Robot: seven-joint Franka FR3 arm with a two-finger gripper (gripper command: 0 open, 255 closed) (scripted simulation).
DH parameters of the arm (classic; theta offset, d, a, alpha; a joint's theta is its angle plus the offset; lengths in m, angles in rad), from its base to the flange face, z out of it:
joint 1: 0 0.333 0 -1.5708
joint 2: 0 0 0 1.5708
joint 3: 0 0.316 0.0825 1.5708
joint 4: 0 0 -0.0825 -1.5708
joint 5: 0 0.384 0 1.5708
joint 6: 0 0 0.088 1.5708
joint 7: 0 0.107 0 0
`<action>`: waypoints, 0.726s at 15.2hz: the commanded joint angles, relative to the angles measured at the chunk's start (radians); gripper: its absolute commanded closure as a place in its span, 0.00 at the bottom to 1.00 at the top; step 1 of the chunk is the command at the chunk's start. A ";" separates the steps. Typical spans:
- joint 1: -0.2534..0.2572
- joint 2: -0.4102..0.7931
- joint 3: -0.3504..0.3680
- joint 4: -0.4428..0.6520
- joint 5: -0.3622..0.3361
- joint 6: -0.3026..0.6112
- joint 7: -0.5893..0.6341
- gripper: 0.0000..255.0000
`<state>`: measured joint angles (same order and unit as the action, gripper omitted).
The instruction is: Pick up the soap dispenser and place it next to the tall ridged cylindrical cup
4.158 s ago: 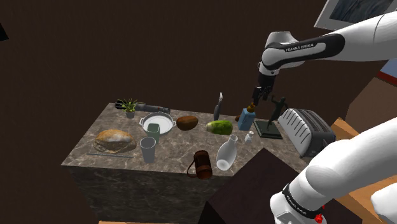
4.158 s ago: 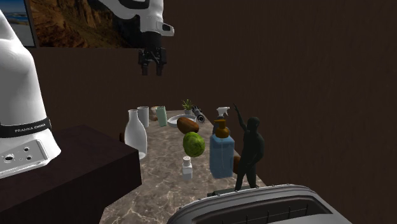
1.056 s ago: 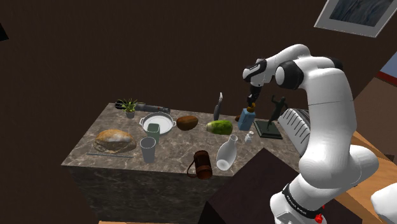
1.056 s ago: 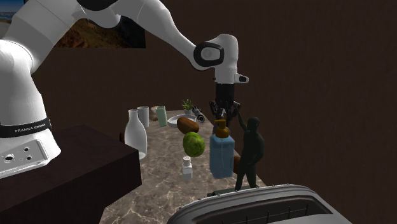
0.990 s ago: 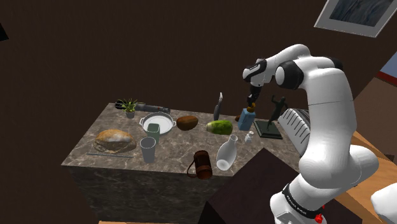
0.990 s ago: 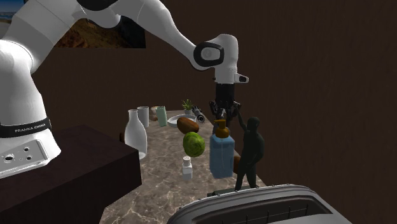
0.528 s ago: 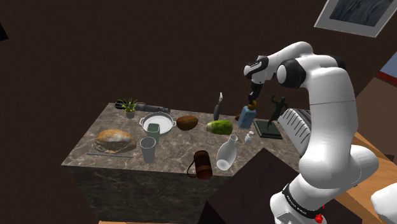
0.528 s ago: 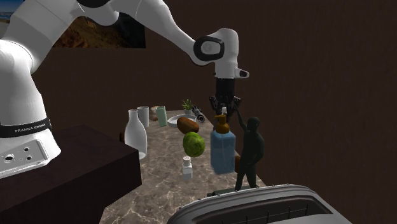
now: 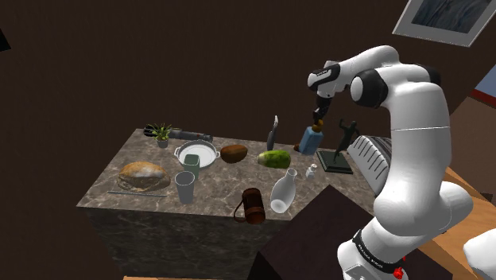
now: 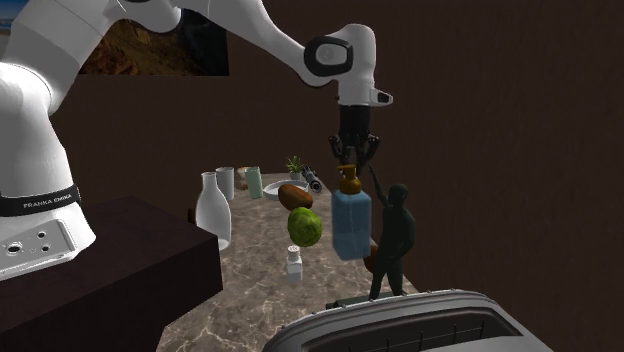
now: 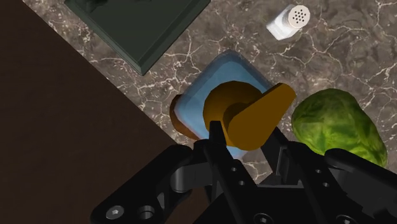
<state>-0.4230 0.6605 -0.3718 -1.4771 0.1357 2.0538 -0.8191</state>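
Over the desk's 3 o'clock end in the shoulder view, the soap dispenser hangs just clear of the surface, with the fingers clamped on its brown pump neck. Carry it toward 8 o'clock, high over the green fruit and slowly, so the bottle doesn't swing. I cannot tell whether the grey cup or the green cup is the ridged one.

Hand clamped shut, arm bent up & over.
White arm rises from the stand w/ elbow high, forearm angled back toward the shoulder view's left, wrist pointing straight down. Black hand hangs vertical; its fingers press in on either side of the soap dispenser pump neck, bottle hanging directly under the hand.
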 commanded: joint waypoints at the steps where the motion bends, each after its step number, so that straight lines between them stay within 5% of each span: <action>1: 0.001 -0.010 -0.002 0.012 -0.003 -0.021 0.002 1.00; 11: 0.004 -0.059 -0.014 0.071 -0.019 -0.127 0.004 1.00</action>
<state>-0.4205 0.6097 -0.3841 -1.4082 0.1188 1.9367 -0.8165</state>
